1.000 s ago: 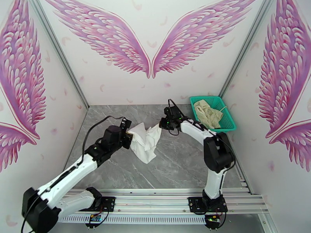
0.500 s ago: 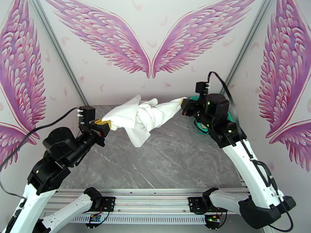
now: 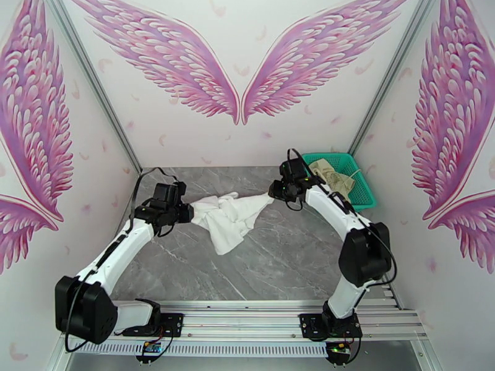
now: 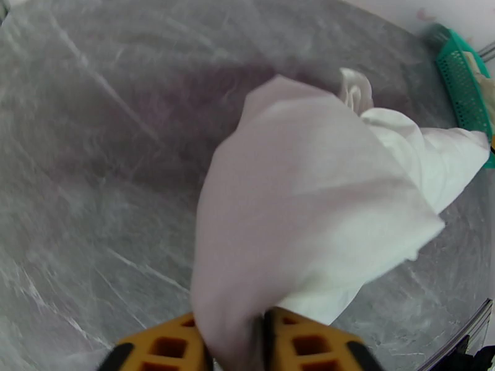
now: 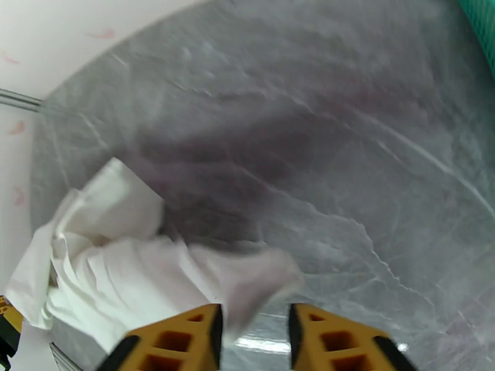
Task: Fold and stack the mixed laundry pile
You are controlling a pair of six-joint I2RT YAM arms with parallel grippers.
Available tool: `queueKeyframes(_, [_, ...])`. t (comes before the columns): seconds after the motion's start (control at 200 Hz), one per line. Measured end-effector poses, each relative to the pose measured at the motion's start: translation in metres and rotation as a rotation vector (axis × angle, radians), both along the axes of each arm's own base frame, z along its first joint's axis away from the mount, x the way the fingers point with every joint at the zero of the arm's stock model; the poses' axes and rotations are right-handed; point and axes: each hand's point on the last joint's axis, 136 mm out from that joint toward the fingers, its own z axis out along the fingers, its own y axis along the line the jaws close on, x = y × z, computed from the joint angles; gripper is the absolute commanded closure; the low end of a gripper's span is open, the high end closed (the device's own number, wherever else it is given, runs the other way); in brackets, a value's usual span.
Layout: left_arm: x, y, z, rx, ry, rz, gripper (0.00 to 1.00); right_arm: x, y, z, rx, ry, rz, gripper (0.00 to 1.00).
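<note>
A crumpled white shirt [image 3: 229, 217] lies on the grey marble table, pulled out in a band between my two grippers. My left gripper [image 3: 187, 211] is at its left end. In the left wrist view the yellow jaws of that gripper [image 4: 234, 341] stand apart, with a fold of the shirt [image 4: 309, 199] still draped in the gap. My right gripper [image 3: 272, 194] is at the right end. In its wrist view the right gripper [image 5: 255, 338] is open, bare table shows between the jaws, and the shirt's corner [image 5: 247, 285] lies just beyond them. A cream-beige garment [image 3: 331, 174] lies in the basket.
The teal mesh basket [image 3: 366, 191] stands at the back right corner, close behind my right arm; its edge also shows in the left wrist view [image 4: 464, 88]. Metal frame posts and winged wall panels enclose the table. Bare marble [image 3: 278, 261] stretches in front of the shirt.
Both arms came down from holding the shirt stretched in the air, and it now rests on the table. Both sets of jaws have parted; the right one has let go of its corner.
</note>
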Motion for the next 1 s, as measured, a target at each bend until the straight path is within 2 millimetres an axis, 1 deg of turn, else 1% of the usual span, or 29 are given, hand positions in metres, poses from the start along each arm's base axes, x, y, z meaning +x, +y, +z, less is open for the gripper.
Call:
queueKeyframes(0.04, [-0.002,0.002,-0.002,0.001,0.004,0.007,0.24,-0.007,-0.006,-0.011,-0.004,0.035,-0.013,0.42])
queueKeyframes(0.09, [-0.001,0.003,-0.001,0.0,-0.008,0.022,0.21,-0.013,-0.008,-0.013,-0.005,0.043,-0.014,0.41])
queueKeyframes(0.16, [-0.004,0.003,0.005,0.015,-0.035,0.017,0.2,-0.021,-0.008,-0.007,0.001,0.029,-0.007,0.41])
queueKeyframes(0.2, [-0.008,-0.001,0.009,0.024,-0.053,0.003,0.2,-0.028,-0.006,-0.001,0.002,0.015,0.002,0.41])
queueKeyframes(0.27, [-0.017,-0.02,0.015,0.034,-0.082,-0.06,0.21,-0.038,0.001,0.009,0.012,-0.024,0.029,0.41])
queueKeyframes(0.33, [-0.026,-0.043,0.017,0.038,-0.1,-0.137,0.21,-0.046,0.013,0.014,0.021,-0.053,0.066,0.41])
queueKeyframes(0.35, [-0.029,-0.055,0.015,0.039,-0.103,-0.174,0.2,-0.048,0.018,0.014,0.023,-0.057,0.084,0.41])
queueKeyframes(0.365, [-0.03,-0.058,0.015,0.04,-0.106,-0.183,0.2,-0.049,0.022,0.013,0.024,-0.062,0.095,0.41])
queueKeyframes(0.37, [-0.032,-0.063,0.014,0.042,-0.106,-0.199,0.2,-0.049,0.023,0.013,0.025,-0.062,0.097,0.41])
queueKeyframes(0.435, [-0.04,-0.09,0.003,0.057,-0.098,-0.285,0.19,-0.052,0.042,0.008,0.027,-0.072,0.155,0.41])
queueKeyframes(0.485, [-0.045,-0.111,-0.011,0.082,-0.085,-0.356,0.16,-0.054,0.058,0.001,0.024,-0.073,0.201,0.41])
queueKeyframes(0.555, [-0.052,-0.131,-0.033,0.124,-0.056,-0.426,0.15,-0.056,0.078,-0.011,0.02,-0.054,0.255,0.41])
queueKeyframes(0.625, [-0.056,-0.144,-0.056,0.164,-0.027,-0.477,0.15,-0.055,0.101,-0.02,0.02,-0.042,0.307,0.41])
queueKeyframes(0.69, [-0.057,-0.15,-0.074,0.202,-0.007,-0.508,0.15,-0.052,0.12,-0.024,0.032,-0.043,0.344,0.41])
queueKeyframes(0.775, [-0.055,-0.152,-0.092,0.24,0.009,-0.519,0.18,-0.048,0.141,-0.026,0.057,-0.047,0.379,0.42])
queueKeyframes(0.825, [-0.052,-0.149,-0.102,0.273,0.021,-0.511,0.2,-0.044,0.147,-0.028,0.068,-0.046,0.381,0.42])
queueKeyframes(0.905, [-0.048,-0.146,-0.114,0.316,0.025,-0.506,0.26,-0.038,0.15,-0.035,0.078,-0.035,0.372,0.43])
queueKeyframes(0.955, [-0.046,-0.143,-0.122,0.343,0.031,-0.498,0.32,-0.037,0.15,-0.04,0.079,-0.026,0.365,0.44])
queueKeyframes(1.0, [-0.044,-0.141,-0.127,0.366,0.034,-0.495,0.44,-0.037,0.149,-0.044,0.079,-0.015,0.359,0.44])
